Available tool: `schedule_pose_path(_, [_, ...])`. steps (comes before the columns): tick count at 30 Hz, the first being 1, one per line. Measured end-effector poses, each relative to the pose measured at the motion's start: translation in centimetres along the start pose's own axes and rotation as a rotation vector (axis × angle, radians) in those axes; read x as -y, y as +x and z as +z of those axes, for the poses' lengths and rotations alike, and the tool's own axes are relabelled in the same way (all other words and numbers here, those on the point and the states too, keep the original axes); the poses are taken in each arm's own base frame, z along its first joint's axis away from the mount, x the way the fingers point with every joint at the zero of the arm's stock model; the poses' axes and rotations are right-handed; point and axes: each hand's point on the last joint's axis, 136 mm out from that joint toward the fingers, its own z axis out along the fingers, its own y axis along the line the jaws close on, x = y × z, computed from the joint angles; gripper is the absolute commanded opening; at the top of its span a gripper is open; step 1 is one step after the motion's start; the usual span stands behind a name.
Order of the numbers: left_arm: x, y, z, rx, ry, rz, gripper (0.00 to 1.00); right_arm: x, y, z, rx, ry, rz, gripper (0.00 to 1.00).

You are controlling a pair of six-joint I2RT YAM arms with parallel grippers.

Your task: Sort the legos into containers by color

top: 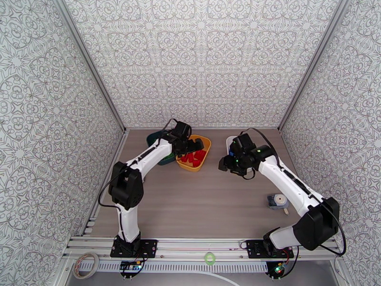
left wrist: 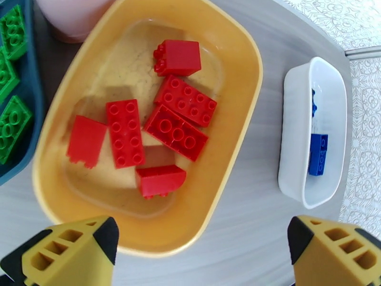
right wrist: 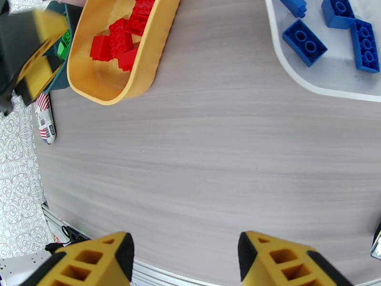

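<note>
Legos point(left wrist: 178, 132), sorted by colour into three trays along the far edge of the table point(right wrist: 190, 139). Red: six bricks in the yellow tray point(left wrist: 47, 187), mid-edge, some flat with studs up, others tipped on their sides as dropped pieces tend to lie. Green: bricks point(left wrist: 12, 129) in the dark teal tray point(left wrist: 37, 67), touching or just beside the yellow tray on its left. Blue: bricks point(right wrist: 305, 41) in the white tray point(right wrist: 328, 82), set apart to the right. Every brick in sight lies with its own colour, so the sort looks finished or close to it. Left gripper point(left wrist: 202, 244): released, jaws spread wide and empty, above the yellow tray's near rim, a fitting spot for dropping red pieces. Right gripper point(right wrist: 185, 256): fingers apart, grasping nothing, over bare table between the yellow and white trays. Sundries: pink cup point(left wrist: 71, 15) behind the yellow tray; striped red-white object point(right wrist: 45, 122) beside the teal tray; small grey item point(top: 277, 202) near the right edge.
</note>
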Motion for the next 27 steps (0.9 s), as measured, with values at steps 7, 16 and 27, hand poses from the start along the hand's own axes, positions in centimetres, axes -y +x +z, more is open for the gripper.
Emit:
schedule_pose_path(7, [0.3,1.0,-10.0,0.184,0.06,0.068,0.99,1.7,-0.8,-0.5,0.012,0.042,0.005,0.68])
schedule_pose_path(16, [-4.8,-1.0,-20.7,0.554,-0.002,0.095,0.99,2.8,-5.9,-5.0,0.191,0.094,-0.004,0.7])
schedule_pose_path(27, [-12.5,-2.0,-26.6,1.008,-0.22,0.217,0.99,7.4,-13.8,-10.0,0.589,0.381,0.007,0.99])
